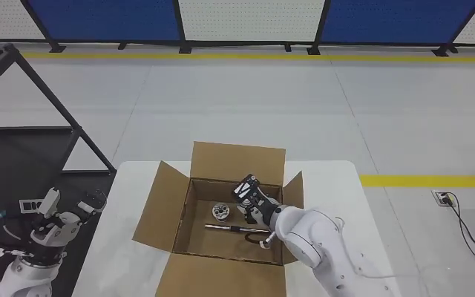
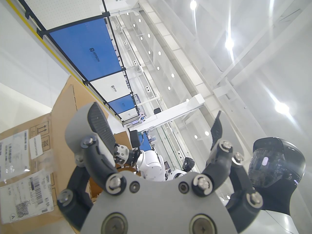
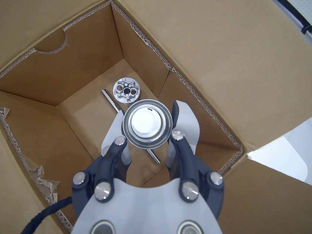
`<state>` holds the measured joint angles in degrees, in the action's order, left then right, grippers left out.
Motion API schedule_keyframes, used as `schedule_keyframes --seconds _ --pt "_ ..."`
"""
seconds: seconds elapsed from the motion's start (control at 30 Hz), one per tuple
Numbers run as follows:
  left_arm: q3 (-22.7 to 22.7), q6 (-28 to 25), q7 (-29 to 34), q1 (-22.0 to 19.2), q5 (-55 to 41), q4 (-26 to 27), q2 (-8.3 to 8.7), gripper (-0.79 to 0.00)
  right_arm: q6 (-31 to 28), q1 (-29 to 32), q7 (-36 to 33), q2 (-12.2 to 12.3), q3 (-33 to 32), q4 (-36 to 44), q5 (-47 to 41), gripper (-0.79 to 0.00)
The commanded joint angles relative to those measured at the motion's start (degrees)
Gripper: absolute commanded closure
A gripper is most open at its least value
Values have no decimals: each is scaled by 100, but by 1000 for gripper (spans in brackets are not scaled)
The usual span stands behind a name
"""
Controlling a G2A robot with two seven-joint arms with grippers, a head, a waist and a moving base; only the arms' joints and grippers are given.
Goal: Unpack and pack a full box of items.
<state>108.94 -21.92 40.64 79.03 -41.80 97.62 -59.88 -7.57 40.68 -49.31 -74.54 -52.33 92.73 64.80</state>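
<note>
Noting the right hand (image 3: 148,114) first: it sits inside the open cardboard box (image 1: 237,160), low centre of the top view. Its two pale fingers (image 3: 187,122) are closed against the sides of a round metal can (image 3: 146,124). The can is upright and seen end-on from the wrist: bright tin rim, concentric rings, smooth white plastic cap in the middle. Whether its base rests on the box floor is hidden.

Two more parts lie on the box floor. A metal disc (image 3: 126,91), cast grey, lies flat at upper centre of the right wrist view. It has a dark centre bore, smaller holes around it and notched lugs at the edge. A thin polished metal rod (image 3: 111,99) lies just beside it and runs on under the can. Whether rod and disc touch, I cannot tell.

Box: brown corrugated board with fluted edges showing, flaps folded outward, and a half-round cut in one wall. Torn brown tape (image 3: 41,179) hangs along the lower left edge. The outer wall carries white stickers (image 2: 26,196) with barcodes and handling arrows, at lower left of the left wrist view. The box stands on a white table (image 1: 334,178).

Left hand (image 2: 158,120): lower left of the top view, off the table's edge and well apart from the box. It points at the ceiling, fingers spread wide, ribbed black pads (image 2: 100,122) facing inward.
</note>
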Motion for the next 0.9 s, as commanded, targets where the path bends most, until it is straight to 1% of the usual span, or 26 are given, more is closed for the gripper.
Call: schedule_keyframes --seconds 0.0,0.27,0.43,0.67,0.87 --pt "0 0 0 0 0 0 0 -785 -32 47 101 -11 48 -98 12 0" --pt "0 0 0 0 0 0 0 -785 95 -508 312 -282 631 -1028 -76 0" --pt "0 0 0 0 0 0 0 -785 203 -668 615 -405 757 -1249 -137 0" --pt "0 0 0 0 0 0 0 -785 713 -764 391 -533 967 -1355 296 0" --pt "0 0 0 0 0 0 0 -785 772 -892 293 -658 1050 -1719 238 0"
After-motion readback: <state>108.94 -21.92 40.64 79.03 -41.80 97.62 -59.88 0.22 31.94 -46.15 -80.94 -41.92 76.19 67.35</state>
